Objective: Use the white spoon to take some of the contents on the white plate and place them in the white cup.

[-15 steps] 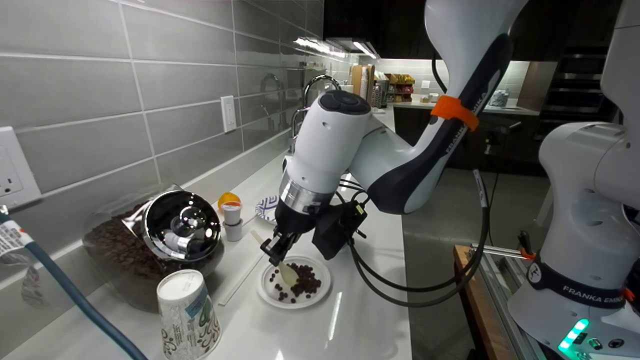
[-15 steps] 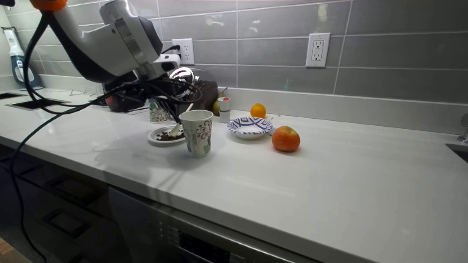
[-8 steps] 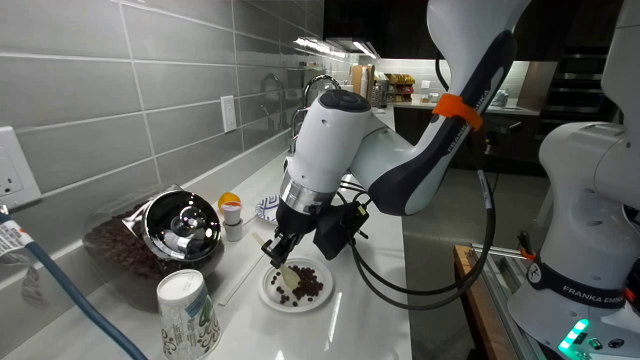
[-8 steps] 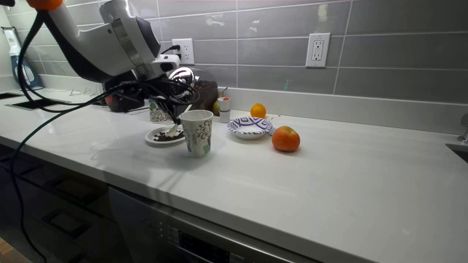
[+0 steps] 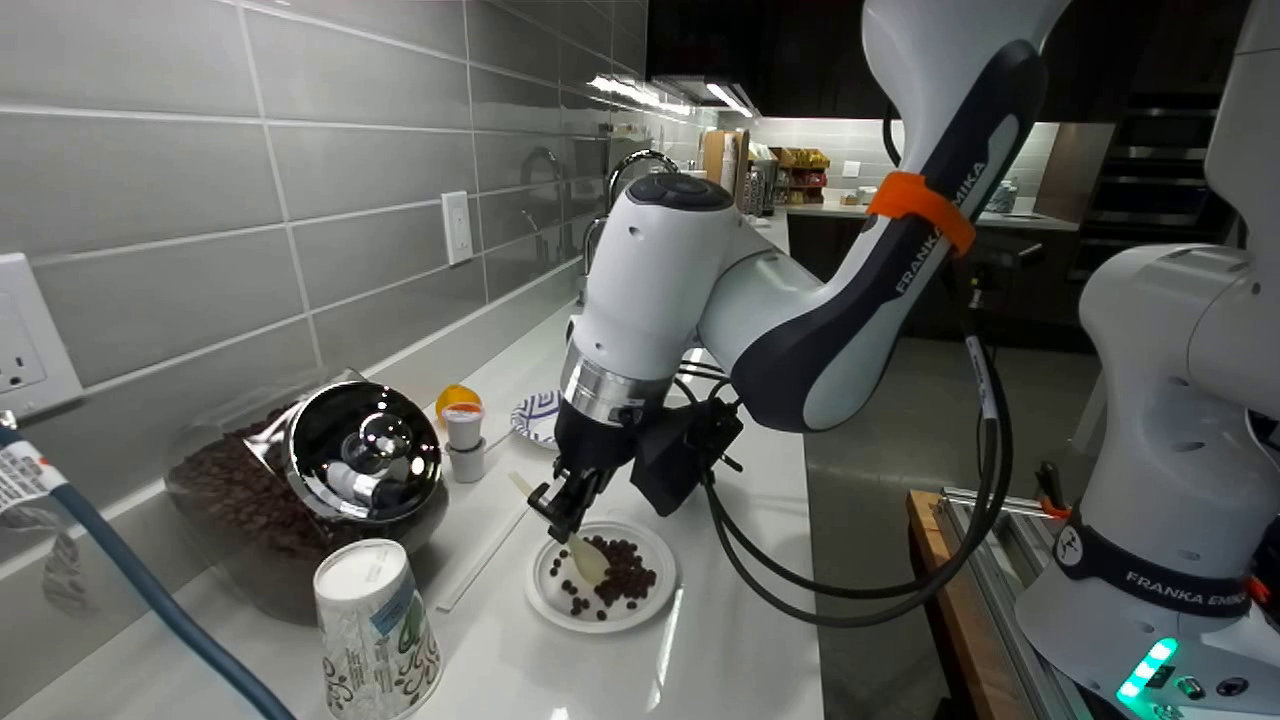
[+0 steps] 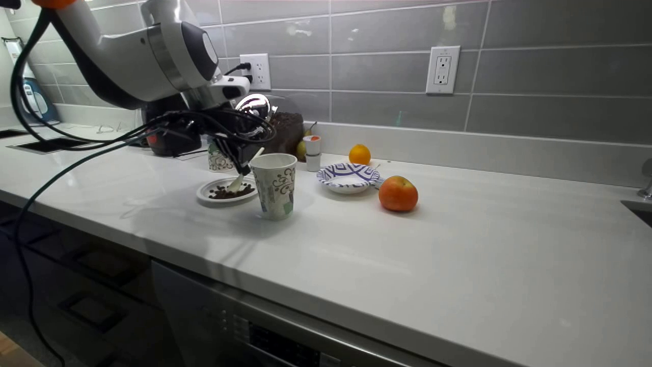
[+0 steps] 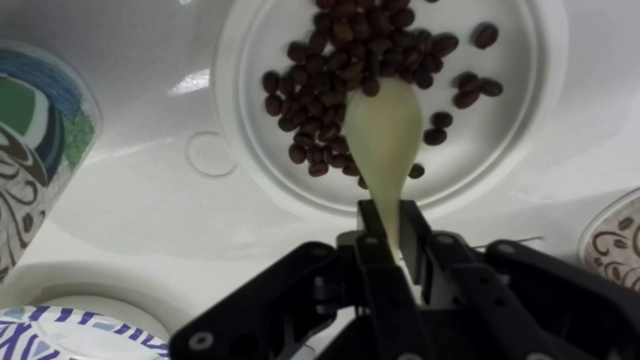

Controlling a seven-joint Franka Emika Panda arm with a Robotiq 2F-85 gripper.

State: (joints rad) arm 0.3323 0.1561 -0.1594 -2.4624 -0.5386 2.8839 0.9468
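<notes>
My gripper [image 7: 389, 215] is shut on the handle of the white spoon [image 7: 385, 130]. In both exterior views the gripper [image 5: 553, 515] [image 6: 243, 169] is low at the plate's edge, with the spoon tilted down. The spoon's tip lies in the contents, dark brown beans [image 7: 345, 60], on the white plate [image 7: 550, 55]. One bean overlaps the tip; I cannot tell if any is scooped. The plate also shows in an exterior view [image 5: 538, 592]. The white cup [image 6: 275, 188] stands upright beside the plate; its side shows in the wrist view [image 7: 20, 155], its inside bottom is hidden.
A similar cup stands upside down [image 5: 375, 630], near a tilted jar of beans with a shiny lid [image 5: 365, 450]. A blue-patterned bowl [image 6: 348, 178], an apple [image 6: 398, 193], an orange [image 6: 359, 154] and stacked small cups [image 6: 313, 153] stand farther along. The counter's front edge is near the plate.
The arm, spoon and white plate have shifted together toward the counter's front edge, away from the upright cup. The beans moved with the plate; the spoon stays gripped.
</notes>
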